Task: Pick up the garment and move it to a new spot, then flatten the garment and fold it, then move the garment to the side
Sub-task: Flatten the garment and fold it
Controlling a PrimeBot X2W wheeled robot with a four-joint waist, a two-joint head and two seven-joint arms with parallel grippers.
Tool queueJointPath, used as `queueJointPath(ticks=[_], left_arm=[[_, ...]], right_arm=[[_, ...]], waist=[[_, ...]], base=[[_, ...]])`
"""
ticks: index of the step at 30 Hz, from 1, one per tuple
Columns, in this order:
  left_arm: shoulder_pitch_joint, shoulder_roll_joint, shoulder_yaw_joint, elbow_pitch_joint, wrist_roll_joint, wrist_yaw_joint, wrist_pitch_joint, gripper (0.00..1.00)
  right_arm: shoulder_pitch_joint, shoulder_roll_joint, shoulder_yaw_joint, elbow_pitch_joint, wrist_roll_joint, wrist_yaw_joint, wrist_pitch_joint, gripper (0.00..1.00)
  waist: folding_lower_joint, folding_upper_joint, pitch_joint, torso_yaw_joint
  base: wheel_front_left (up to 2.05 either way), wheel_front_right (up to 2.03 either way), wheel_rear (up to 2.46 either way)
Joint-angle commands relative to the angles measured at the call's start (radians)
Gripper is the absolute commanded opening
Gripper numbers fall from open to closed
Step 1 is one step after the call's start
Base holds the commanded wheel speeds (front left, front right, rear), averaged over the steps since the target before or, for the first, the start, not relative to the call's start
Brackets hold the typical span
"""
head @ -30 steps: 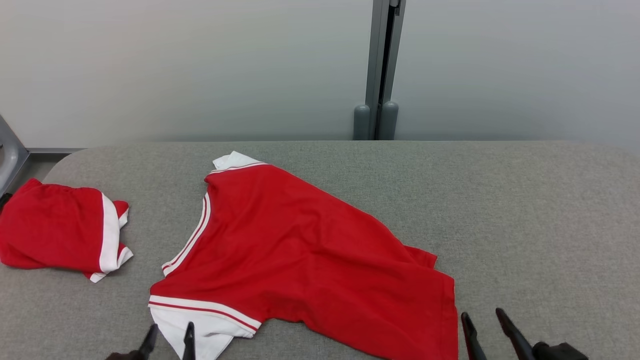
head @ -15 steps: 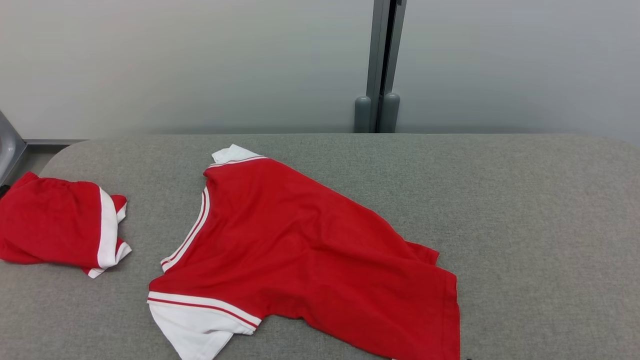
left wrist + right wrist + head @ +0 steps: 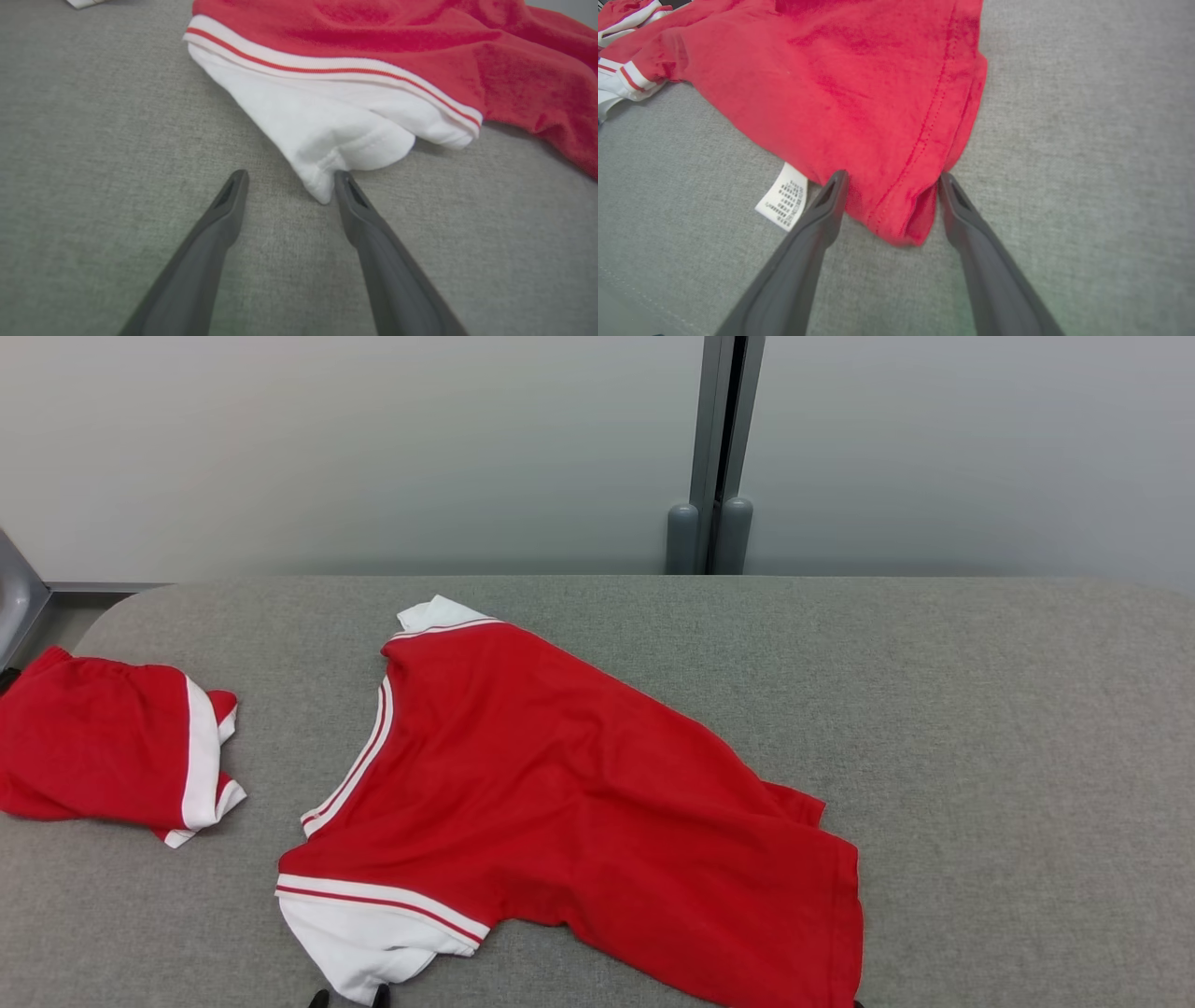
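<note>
The left claw (image 3: 289,176) stood apart beside the white sleeve (image 3: 327,126) of the shirt (image 3: 560,803); the right claw (image 3: 892,175) stood apart (unclamped) astride its hem (image 3: 915,205).

The garment (image 3: 560,821) lies spread on the middle of the counter (image 3: 980,709); a folded garment (image 3: 103,756) sits apart to its left, near the edge.

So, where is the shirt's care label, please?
In the right wrist view, the care label pokes out from under the red shirt, just left of the right gripper.
</note>
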Motion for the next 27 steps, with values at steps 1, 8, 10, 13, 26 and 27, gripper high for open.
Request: queueJointPath(ticks=[1, 8, 10, 13, 26, 27], left_arm=[[-0.017, 0.0, -0.009, 0.006, -0.005, -0.006, -0.005, 1.0], [-0.04, 0.0, -0.02, 0.026, -0.059, -0.007, -0.033, 0.0], [-0.048, 0.009, -0.028, 0.018, -0.062, -0.007, -0.041, 0.0], [-0.058, 0.015, -0.028, -0.018, -0.073, -0.007, -0.049, 0.0], [-0.337, 0.119, -0.03, -0.333, -0.1, -0.007, 0.001, 0.0], [-0.383, 0.13, -0.034, -0.341, -0.114, -0.007, 0.019, 0.0]], right_arm=[[-0.013, -0.003, 0.003, 0.006, 0.012, 0.0, -0.005, 1.0], [-0.032, -0.003, 0.024, 0.002, 0.038, 0.0, -0.007, 0.0], [-0.034, -0.003, 0.022, -0.023, 0.046, 0.0, -0.008, 0.0], [-0.037, -0.003, 0.016, -0.074, 0.053, 0.0, -0.008, 0.0], [-0.337, -0.069, 0.02, -0.226, 0.081, 0.0, -0.001, 0.0], [-0.389, -0.076, 0.027, -0.221, 0.089, 0.0, 0.009, 0.0]], waist=[[0.0, 0.0, 0.001, -0.001], [0.0, 0.0, 0.003, -0.004], [0.0, 0.0, 0.003, -0.005], [0.0, 0.0, 0.003, -0.008], [0.0, 0.0, 0.084, -0.017], [0.0, 0.0, 0.102, -0.023]], base=[[0.0, 0.0, 0.0], [0.0, 0.0, 0.0], [0.0, 0.0, 0.0], [0.0, 0.0, 0.0], [0.0, 0.0, 0.0], [0.0, 0.0, 0.0]])
